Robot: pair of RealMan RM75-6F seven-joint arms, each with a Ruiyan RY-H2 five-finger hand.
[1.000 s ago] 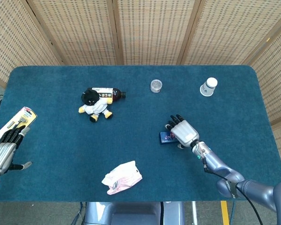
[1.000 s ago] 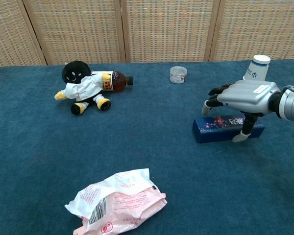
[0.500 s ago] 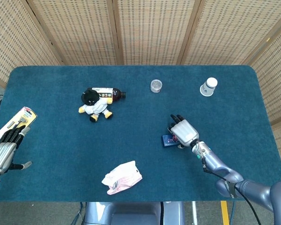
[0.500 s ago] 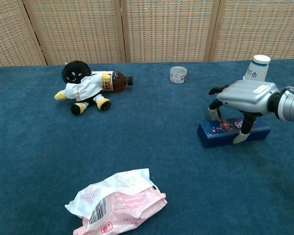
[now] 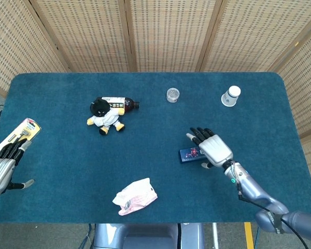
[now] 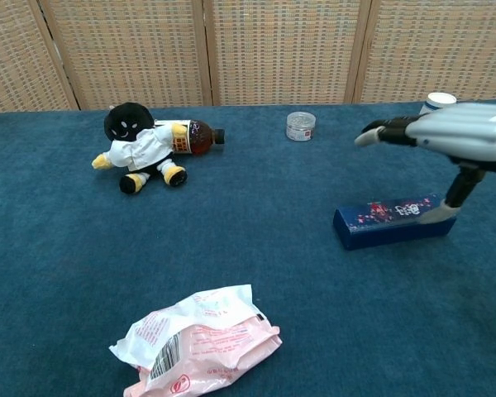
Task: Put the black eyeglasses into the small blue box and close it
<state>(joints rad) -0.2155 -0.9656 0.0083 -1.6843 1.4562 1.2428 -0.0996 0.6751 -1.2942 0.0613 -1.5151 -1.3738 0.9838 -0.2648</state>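
Change: Whereas half a second ago the right hand [image 6: 467, 139] sat low over the blue box [image 6: 394, 221] with fingers on its lid, it has now risen, fingers spread and holding nothing; only the thumb tip hangs near the box's right end, and contact cannot be confirmed from the chest view.
Box: it lies closed on the table [image 5: 67, 171], shifted a little from where it lay a second ago.
Meaning: the lid appears shut, so the task is judged at or near completion.
Glasses: not visible; presumably inside the box.
Left hand [image 5: 2, 168]: idle at the table's left edge, fingers loosely apart, empty.
Materials: box is a long, rigid, dark blue block with a small red print; table cover is matted teal cloth; the hands are smooth grey metal with black fingers.
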